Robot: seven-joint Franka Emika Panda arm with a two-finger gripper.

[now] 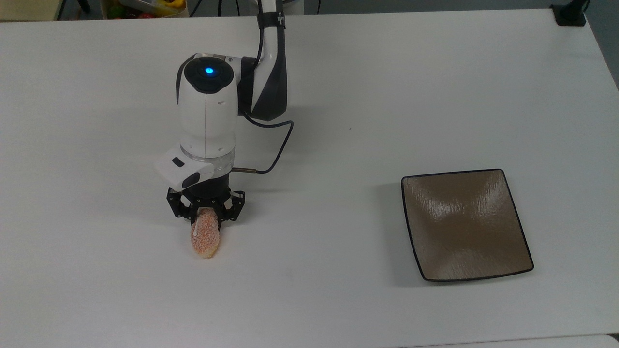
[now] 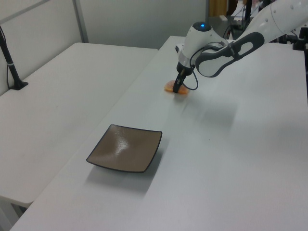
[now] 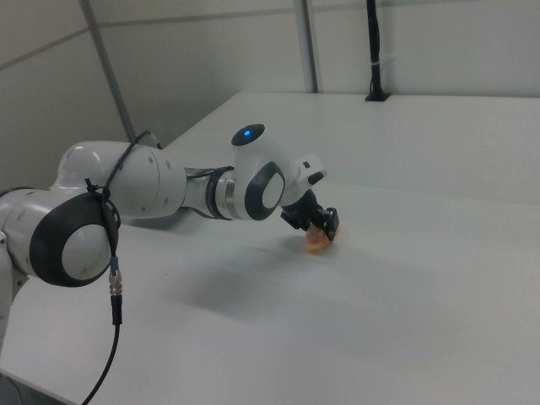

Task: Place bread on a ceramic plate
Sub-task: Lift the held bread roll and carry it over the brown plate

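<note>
End effector (image 1: 206, 218) clamps bread (image 1: 205, 239) on table (image 1: 338, 96).

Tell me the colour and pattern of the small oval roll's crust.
Speckled orange-pink, with a thin white stripe along the small oval roll; the top view shows it best.

Bread under the gripper on one side of the desk, plate well apart on the other.

In the top view the bread (image 1: 205, 238) lies on the desk (image 1: 338, 87) toward the top view's left, its far end caught between the fingers of the gripper (image 1: 206, 217), which stands directly above it with the arm (image 1: 268, 58) reaching in from the top edge. The ceramic plate (image 1: 465, 224) sits flat on the desk well apart toward the top view's right, near the lower edge. In the left view the ceramic plate (image 2: 125, 148) lies in front, the bread (image 2: 174, 88) and gripper (image 2: 179, 88) behind it. In the right view the bread (image 3: 318, 242) rests on the desk under the gripper (image 3: 319, 224).
</note>
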